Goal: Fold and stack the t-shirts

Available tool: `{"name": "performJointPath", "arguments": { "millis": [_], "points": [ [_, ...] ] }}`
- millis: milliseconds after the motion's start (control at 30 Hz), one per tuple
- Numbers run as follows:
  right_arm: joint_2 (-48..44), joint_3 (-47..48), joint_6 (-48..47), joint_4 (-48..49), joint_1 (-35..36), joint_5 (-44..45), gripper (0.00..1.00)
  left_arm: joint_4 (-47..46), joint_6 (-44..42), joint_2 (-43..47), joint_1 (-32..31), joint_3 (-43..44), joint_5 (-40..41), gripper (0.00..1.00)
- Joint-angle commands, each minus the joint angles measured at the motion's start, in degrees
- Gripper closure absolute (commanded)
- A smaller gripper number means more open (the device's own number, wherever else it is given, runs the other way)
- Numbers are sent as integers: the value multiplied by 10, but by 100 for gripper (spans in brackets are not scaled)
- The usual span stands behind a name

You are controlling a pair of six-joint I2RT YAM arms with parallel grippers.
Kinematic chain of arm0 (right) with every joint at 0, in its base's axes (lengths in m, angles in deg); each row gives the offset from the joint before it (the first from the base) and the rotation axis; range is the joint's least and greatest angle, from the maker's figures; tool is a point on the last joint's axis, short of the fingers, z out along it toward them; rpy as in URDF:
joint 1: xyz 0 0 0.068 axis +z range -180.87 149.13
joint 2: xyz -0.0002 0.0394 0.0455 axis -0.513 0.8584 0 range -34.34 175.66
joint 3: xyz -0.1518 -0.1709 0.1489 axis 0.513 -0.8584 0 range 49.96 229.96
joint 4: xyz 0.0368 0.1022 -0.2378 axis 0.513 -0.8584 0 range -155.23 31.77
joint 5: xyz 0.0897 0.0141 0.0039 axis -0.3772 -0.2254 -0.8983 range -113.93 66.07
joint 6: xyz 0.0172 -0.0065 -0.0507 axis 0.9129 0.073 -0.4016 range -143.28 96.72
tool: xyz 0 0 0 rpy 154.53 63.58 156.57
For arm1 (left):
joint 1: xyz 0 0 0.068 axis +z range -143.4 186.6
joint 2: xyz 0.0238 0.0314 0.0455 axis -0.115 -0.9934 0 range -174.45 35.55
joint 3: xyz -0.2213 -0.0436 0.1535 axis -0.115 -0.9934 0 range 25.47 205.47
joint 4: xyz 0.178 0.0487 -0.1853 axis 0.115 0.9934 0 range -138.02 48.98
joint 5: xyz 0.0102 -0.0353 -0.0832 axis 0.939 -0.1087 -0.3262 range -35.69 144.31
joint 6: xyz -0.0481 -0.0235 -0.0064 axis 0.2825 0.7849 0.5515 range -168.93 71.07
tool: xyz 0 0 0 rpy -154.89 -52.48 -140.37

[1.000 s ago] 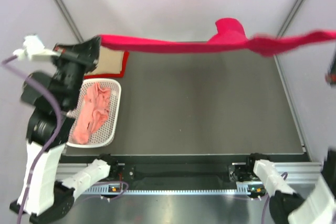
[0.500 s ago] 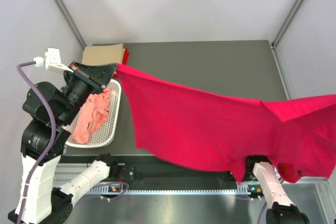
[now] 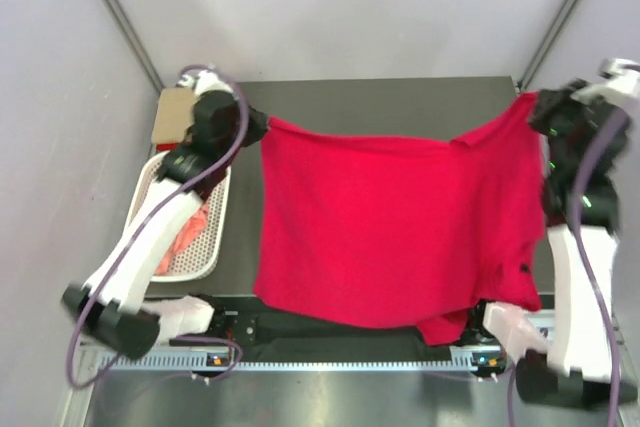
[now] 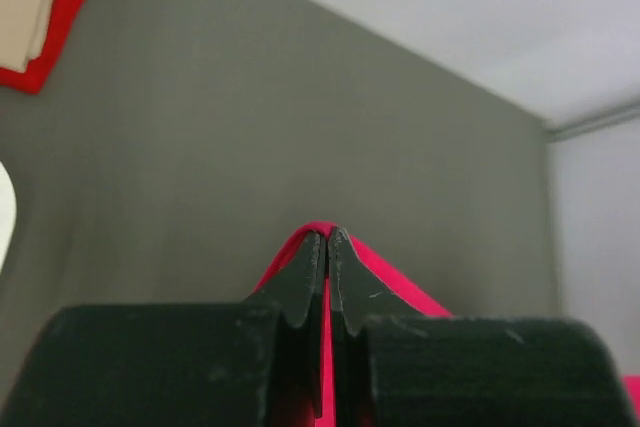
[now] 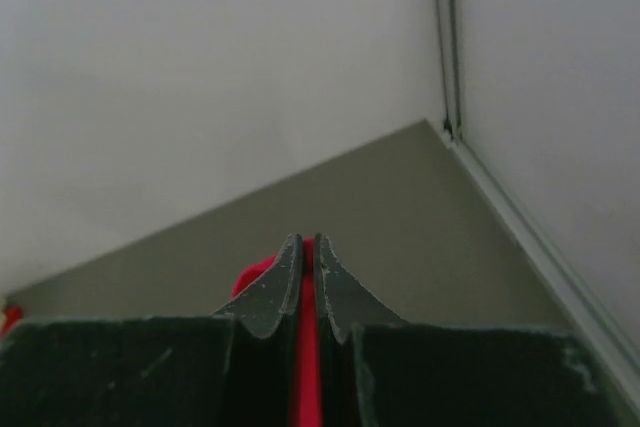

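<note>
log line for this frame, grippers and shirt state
left gripper: shut on crimson red cloth t-shirt corner | right gripper: shut on its other corner | t-shirt: spread over dark grey table | fold: not started

Table point(image 3: 400, 97): dark grey, matte top.

- Stack point(image 3: 172, 112): folded, tan over red. It lies on the table left of the left gripper point(image 3: 258, 125) fingers, near them. In the left wrist view it shows up-left of the fingertips point(image 4: 300, 282).
- Basket point(image 3: 222, 209): white mesh, on the table left of and nearer the bases than the left fingers. Pink cloth point(image 3: 190, 232) lies inside.
- Crimson shirt point(image 3: 390, 217): spans the table between the left gripper and the right gripper point(image 3: 535, 107), each pinched closed on a far corner. The near hem hangs past the front edge. How much of it lies flat: cannot tell.

Grey surface shows beyond both finger pairs in the wrist views.
</note>
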Motion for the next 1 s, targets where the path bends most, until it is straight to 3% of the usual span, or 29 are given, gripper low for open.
{"name": "performJointPath", "arguments": {
  "millis": [0,133,233,400,533,667,967],
  "points": [
    [78,-92,-1,210,-4,-64,100,-122,-41,-112,8,-16,92,100],
    [251,-104,6,383,-4,-152,100,-190,-45,-248,54,39,104,100],
    [360,-64,4,448,-4,-200,100,-234,-35,-349,82,96,42,100],
    [501,13,29,506,-3,-269,100,-245,-40,-475,111,189,0,100],
    [614,93,59,511,1,-313,100,-265,-49,-515,127,216,-7,100],
    [647,102,74,515,2,-293,100,-262,-55,-542,150,230,-62,100],
    [598,76,43,387,-2,-232,100,-244,-89,-531,174,209,-170,100]
  ]
}}
